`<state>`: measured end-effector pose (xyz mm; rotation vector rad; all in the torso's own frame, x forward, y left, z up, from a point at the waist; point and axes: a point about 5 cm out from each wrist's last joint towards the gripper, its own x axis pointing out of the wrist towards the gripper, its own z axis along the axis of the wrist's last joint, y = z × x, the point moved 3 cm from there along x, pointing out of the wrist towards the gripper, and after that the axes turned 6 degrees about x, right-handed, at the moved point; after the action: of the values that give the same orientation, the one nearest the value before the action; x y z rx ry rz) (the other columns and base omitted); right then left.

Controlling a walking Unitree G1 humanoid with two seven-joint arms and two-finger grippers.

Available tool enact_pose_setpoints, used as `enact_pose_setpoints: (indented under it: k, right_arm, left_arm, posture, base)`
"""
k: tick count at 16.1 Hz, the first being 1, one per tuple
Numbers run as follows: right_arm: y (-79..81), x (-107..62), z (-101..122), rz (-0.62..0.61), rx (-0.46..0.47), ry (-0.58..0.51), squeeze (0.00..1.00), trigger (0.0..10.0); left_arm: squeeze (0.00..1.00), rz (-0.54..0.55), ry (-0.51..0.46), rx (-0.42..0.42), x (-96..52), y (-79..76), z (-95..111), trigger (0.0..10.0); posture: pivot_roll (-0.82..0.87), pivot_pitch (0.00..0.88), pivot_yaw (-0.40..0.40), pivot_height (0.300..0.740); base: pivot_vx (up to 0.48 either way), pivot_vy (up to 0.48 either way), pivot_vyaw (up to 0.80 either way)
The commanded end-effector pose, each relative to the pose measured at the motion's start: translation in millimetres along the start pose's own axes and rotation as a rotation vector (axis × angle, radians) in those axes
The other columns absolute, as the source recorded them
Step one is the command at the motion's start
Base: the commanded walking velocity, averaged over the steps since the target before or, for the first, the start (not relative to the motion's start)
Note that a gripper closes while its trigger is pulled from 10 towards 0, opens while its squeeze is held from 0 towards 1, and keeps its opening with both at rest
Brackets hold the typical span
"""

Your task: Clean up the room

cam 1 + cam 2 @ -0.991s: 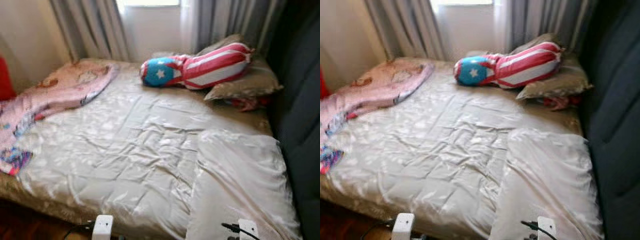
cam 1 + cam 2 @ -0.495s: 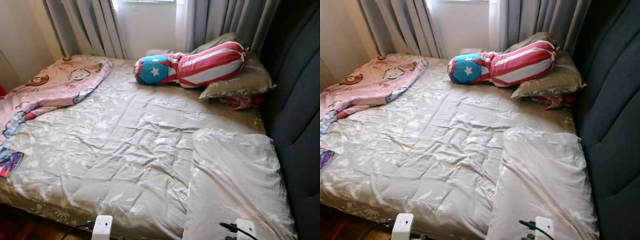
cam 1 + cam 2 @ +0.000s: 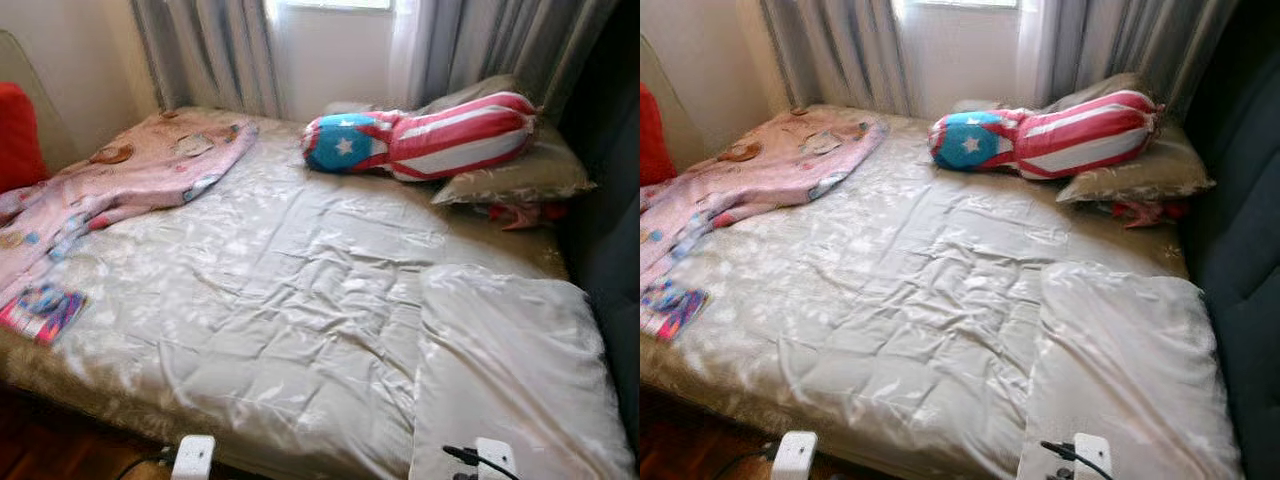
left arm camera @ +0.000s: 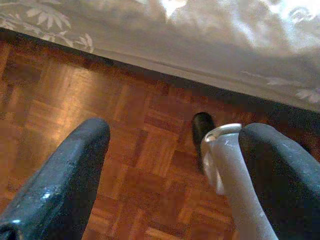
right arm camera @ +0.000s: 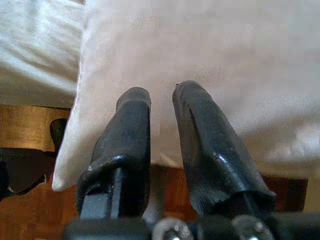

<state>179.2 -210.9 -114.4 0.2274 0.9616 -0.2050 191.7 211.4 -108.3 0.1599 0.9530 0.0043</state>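
The robot stands at the long side of the bed (image 3: 280, 300), and the step in hand looks like sizing it up before any tidying starts; nothing is gripped. Both arms hang low at the bed's near edge. The left gripper (image 4: 170, 165) points down at the parquet floor (image 4: 75, 100) just off the bed's side, its two black fingers spread wide with floor and part of a grey tube between them. The right gripper (image 5: 162, 130) hovers over the nearest corner of the big pale pillow (image 3: 515, 370), fingers close together with a narrow gap and pinching nothing.

That pillow lies flat on the bed's near right part, beside the dark headboard (image 3: 615, 200). On the bed's near left edge sits a small colourful flat item (image 3: 42, 310), perhaps a book or packet; it is too blurred to tell. Beyond it a pink patterned blanket (image 3: 130, 175) sprawls rumpled along the bed's left side up to the far corner. At the bed's far side lies a red-and-white striped bolster (image 3: 420, 145) with a blue starred end, resting partly on an olive pillow (image 3: 520, 175), with a scrap of red cloth (image 3: 525, 212) tucked just under it. Grey curtains (image 3: 210, 50) hang behind.

The next move probably calls for raising an arm to the closest loose thing, the pillow at the right gripper, or stepping left toward the blanket.
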Motion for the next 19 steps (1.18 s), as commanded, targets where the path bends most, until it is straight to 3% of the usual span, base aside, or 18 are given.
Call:
enact_pose_setpoints:
  k: [1, 3, 5, 8, 13, 19]
  right_arm:
    - [-9.0, -2.0, -6, -0.016, 0.007, 0.023, 0.0, 10.0]
    - [-9.7, -2.4, -7, -0.016, 0.01, 0.025, 0.0, 10.0]
    - [7.3, -1.1, -14, 0.001, 0.007, 0.036, 0.0, 10.0]
    - [20.0, -0.6, -19, 0.014, 0.008, 0.041, 0.0, 10.0]
    - [2.8, -2.2, -16, -0.001, 0.008, 0.034, 0.0, 10.0]
    - [10.4, -0.8, -14, 0.01, 0.005, 0.028, 0.0, 10.0]
  left_arm:
    - [0.0, -0.004, 0.02, 0.002, -0.8, 0.1, -5, 10.0]
    - [0.0, -0.002, 0.026, 0.003, -1.5, 0.6, -8, 10.0]
    - [0.0, -0.003, 0.034, 0.003, -2.0, 0.6, -11, 10.0]
    - [0.0, 0.0, 0.038, 0.003, -2.3, 2.3, -12, 10.0]
    - [0.0, 0.0, 0.039, 0.005, -2.0, 2.4, -11, 10.0]
    - [0.0, 0.002, 0.044, 0.002, -2.8, 4.3, -14, 10.0]
  posture:
    - [-0.07, 0.0, -0.004, 0.74]
    - [-0.07, 0.0, -0.005, 0.74]
    - [-0.07, 0.0, -0.003, 0.74]
    - [-0.07, 0.0, -0.002, 0.74]
    - [-0.07, 0.0, -0.001, 0.74]
    - [-0.06, 0.0, -0.006, 0.74]
  base:
    - [0.0, 0.36, 0.0]
    - [0.0, 0.358, 0.0]
    - [0.0, 0.356, 0.0]
    - [0.0, 0.385, 0.0]
    - [0.0, 0.401, 0.0]
    - [0.0, 0.401, 0.0]
